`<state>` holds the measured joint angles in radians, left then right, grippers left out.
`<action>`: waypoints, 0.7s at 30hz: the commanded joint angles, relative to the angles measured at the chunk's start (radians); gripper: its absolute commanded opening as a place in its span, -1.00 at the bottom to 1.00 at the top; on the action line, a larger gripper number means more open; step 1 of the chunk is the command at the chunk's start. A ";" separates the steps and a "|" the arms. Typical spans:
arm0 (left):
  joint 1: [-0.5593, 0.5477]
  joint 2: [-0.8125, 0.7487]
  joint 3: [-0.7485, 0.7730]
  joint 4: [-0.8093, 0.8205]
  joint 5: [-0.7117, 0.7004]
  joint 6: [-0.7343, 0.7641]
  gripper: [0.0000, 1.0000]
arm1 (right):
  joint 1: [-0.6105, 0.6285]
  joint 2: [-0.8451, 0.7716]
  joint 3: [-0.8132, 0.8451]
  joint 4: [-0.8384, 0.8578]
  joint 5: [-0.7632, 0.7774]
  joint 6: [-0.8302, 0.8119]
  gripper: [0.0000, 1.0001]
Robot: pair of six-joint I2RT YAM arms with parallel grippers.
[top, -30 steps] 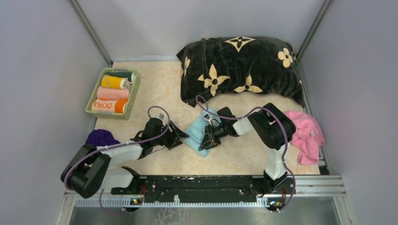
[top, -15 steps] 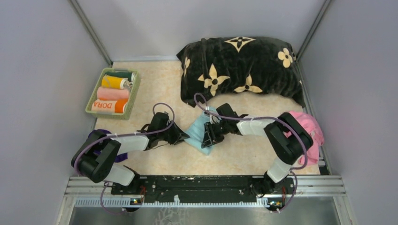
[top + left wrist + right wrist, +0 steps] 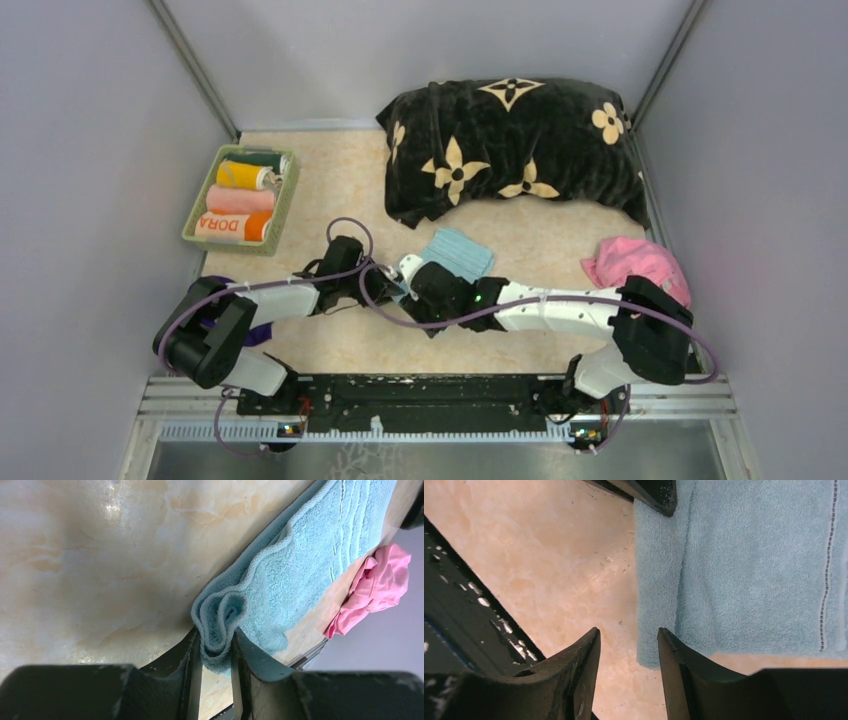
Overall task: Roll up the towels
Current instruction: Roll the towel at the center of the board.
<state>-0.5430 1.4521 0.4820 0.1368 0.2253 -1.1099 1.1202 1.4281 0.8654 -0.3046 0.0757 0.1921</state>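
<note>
Light blue towel (image 3: 300,555) with rolled end

table (image 3: 340,170) layout: cushion (image 3: 510,150) across back right; basket (image 3: 288,200) back left, four rolled towels (image 3: 240,200) side by side in it; centre towel (image 3: 458,252) mid-table, just in front of the cushion; crumpled towel (image 3: 630,262) at right edge, well apart from it; another towel (image 3: 258,331) near left, mostly under the left arm; left gripper (image 3: 216,640) at centre towel's left end, rolled end between its fingers; right gripper (image 3: 629,635) just beside it, over that towel's edge; right arm lies across in front of the towel
</note>
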 commanded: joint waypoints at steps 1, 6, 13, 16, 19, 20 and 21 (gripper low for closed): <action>0.000 0.021 0.000 -0.115 -0.072 0.030 -0.37 | 0.103 0.042 0.053 0.027 0.271 -0.057 -0.07; 0.000 0.018 0.003 -0.123 -0.077 0.033 -0.36 | 0.172 0.156 0.076 0.041 0.395 -0.092 -0.07; 0.000 0.014 0.012 -0.136 -0.085 0.041 -0.35 | 0.211 0.306 0.085 0.029 0.525 -0.106 -0.09; 0.000 0.011 0.013 -0.147 -0.096 0.049 -0.34 | 0.211 0.340 0.079 0.008 0.572 -0.099 -0.10; -0.001 0.015 0.017 -0.154 -0.104 0.059 -0.34 | 0.211 0.350 0.065 -0.008 0.591 -0.092 -0.13; 0.000 0.018 0.019 -0.157 -0.106 0.062 -0.33 | 0.211 0.349 0.061 -0.012 0.589 -0.088 -0.15; -0.001 0.021 0.021 -0.158 -0.108 0.066 -0.34 | 0.210 0.348 0.056 -0.017 0.584 -0.082 -0.18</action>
<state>-0.5438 1.4513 0.5072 0.0872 0.2073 -1.0969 1.3334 1.7397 0.9382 -0.2703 0.6224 0.0959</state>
